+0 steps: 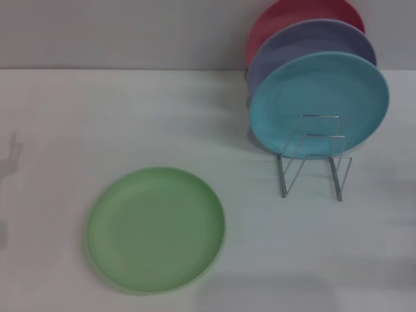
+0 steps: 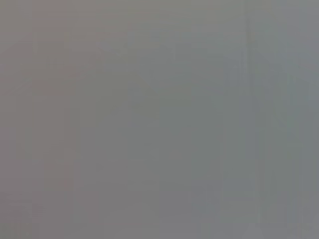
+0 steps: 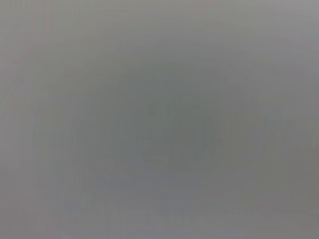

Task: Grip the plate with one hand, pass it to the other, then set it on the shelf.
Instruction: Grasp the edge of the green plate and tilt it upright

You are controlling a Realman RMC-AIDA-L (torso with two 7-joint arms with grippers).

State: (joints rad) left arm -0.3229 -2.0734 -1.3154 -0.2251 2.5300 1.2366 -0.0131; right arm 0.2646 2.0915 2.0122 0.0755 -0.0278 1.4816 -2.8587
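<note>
Risks first. The green plate (image 1: 156, 229) lies flat on the white desk (image 1: 65, 130), rim only slightly off the surface, so I'd expect little for a gripper to bite on; a shallow approach could just push it around or skid it off the near edge, which looks close. The handover is the other weak spot: a thin rim held at one side can tilt or slip when the second gripper takes over.

The rack (image 1: 313, 156) is thin wire and narrower than a plate. It already carries a turquoise plate (image 1: 320, 104), a lavender plate (image 1: 312, 49) and a red plate (image 1: 302, 19) behind, all standing on edge. Only the front loops look free, so a sloppy insert could knock the turquoise one or tip the rack.

Neither gripper is in the head view, and both wrist views show only blank grey, so their finger state is unknown and I can't place the green plate relative to either. It sits front-left, well apart from the rack at back-right. Nothing gripped yet, by the look of it.
</note>
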